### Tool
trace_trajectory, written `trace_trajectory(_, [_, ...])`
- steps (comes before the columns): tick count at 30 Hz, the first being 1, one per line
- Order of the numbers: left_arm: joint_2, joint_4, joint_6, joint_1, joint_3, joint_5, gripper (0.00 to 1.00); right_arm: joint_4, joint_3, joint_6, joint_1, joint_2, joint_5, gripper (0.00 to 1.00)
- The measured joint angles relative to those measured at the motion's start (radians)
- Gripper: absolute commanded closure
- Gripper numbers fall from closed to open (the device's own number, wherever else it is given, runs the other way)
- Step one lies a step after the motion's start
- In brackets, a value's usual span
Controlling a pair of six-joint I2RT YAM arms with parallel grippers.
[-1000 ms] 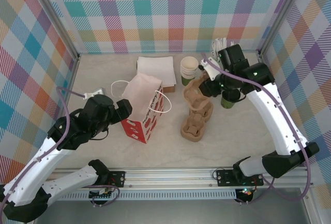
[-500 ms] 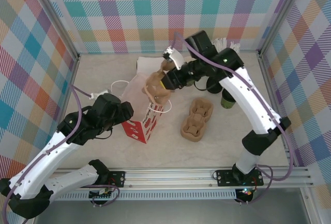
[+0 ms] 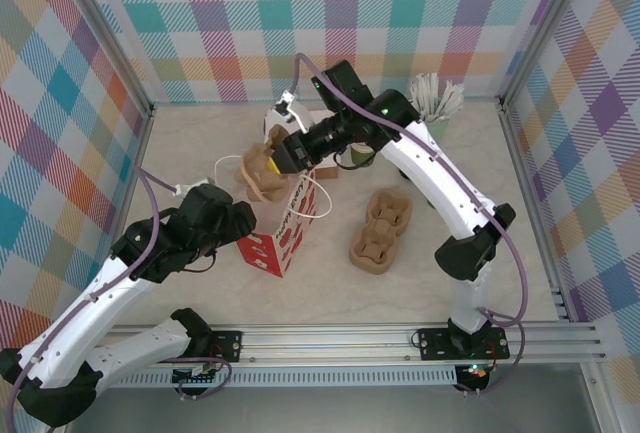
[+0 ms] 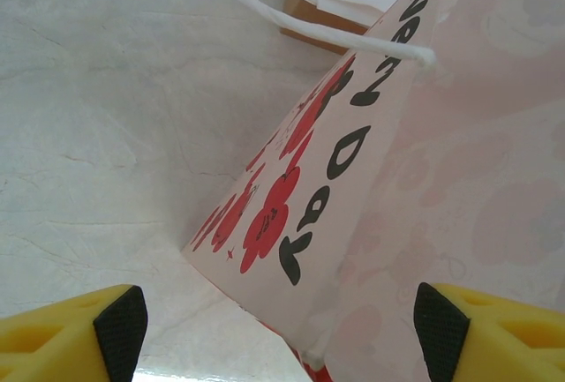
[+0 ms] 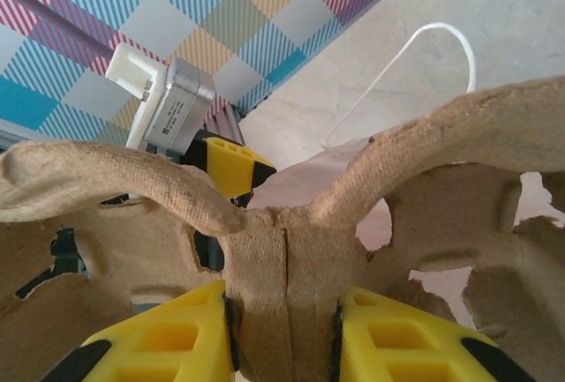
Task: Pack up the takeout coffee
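One bag (image 3: 278, 238), one stick cup (image 3: 436, 99), one lifted carrier (image 3: 259, 169), one resting carrier (image 3: 380, 229).

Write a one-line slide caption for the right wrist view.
Right gripper clamps the cup carrier by its centre ridge, with the bag behind.

A pale, faintly marbled table top (image 3: 190, 138) lies inside a three-sided booth. Plaid walls checked in teal, orange, pink, yellow and purple close it in: the back wall (image 3: 340, 23) at 12 o'clock, the left wall (image 3: 60, 103) at 9 o'clock and the right wall (image 3: 600, 83) at 3 o'clock. Slim aluminium posts (image 3: 103, 33) run down the corners at 11 and 1 o'clock. A silver slotted rail (image 3: 330, 338) edges the table at 6 o'clock. The light is even and soft, with faint shadows.
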Motion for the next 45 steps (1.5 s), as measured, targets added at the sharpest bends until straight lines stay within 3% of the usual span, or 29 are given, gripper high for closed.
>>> trace_trajectory(17, [-0.015,-0.004,0.000,0.000,-0.008,0.001,0.20,0.020,-0.029,0.024,-0.002,0.065,-0.016,0.72])
trace_trajectory(32, [-0.058,-0.048,0.011,0.006,-0.018,-0.005,0.20,-0.037,-0.043,-0.021,-0.002,0.079,0.159,0.73])
trace_trajectory(45, [-0.038,-0.004,0.063,0.007,-0.019,0.062,0.19,-0.035,-0.078,-0.021,0.010,0.085,0.243,0.73])
